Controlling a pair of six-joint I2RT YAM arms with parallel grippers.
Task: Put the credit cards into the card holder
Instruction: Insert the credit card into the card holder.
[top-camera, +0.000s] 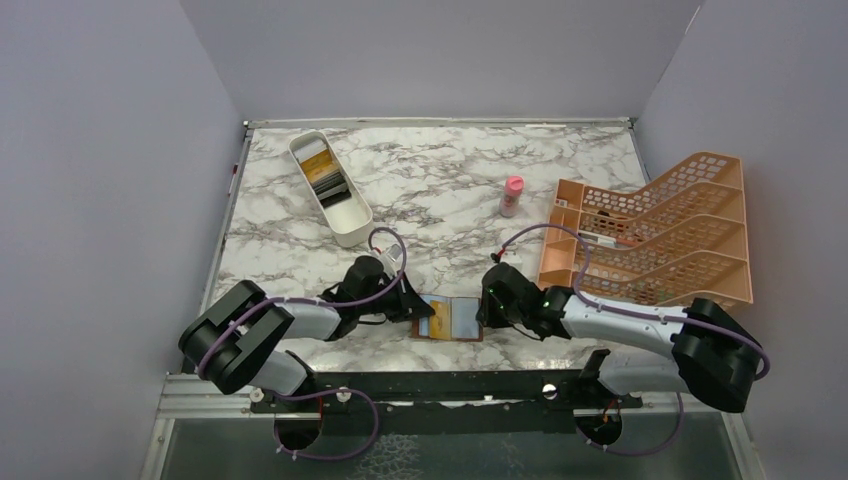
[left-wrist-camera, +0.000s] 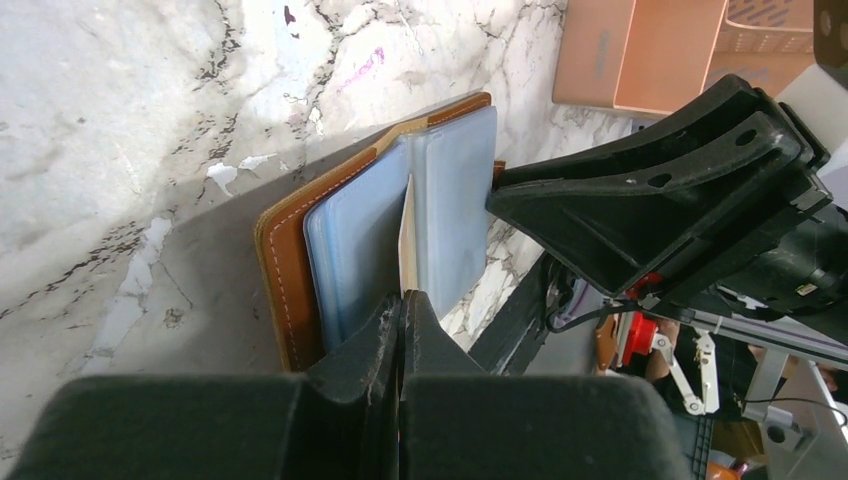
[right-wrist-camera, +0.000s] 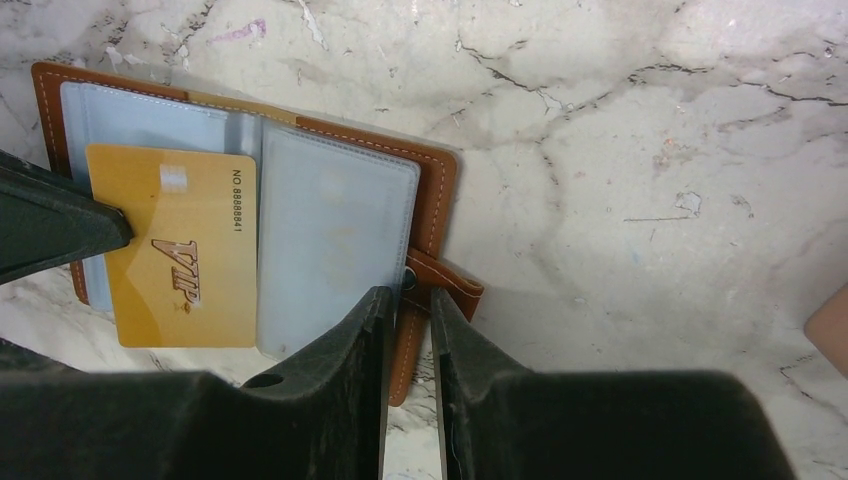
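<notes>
Marble table (top-camera: 450, 200), plain lilac walls (top-camera: 100, 150)

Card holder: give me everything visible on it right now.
The brown leather-look folding card holder lies open flat on the marble table's near edge, between both arms. Pale stitching rims it; blue-grey clear sleeves fill the inside; a snap tab juts from one side. The right pincer grips that edge. The shut left pincer holds a gold VIP card over its sleeves.
</notes>
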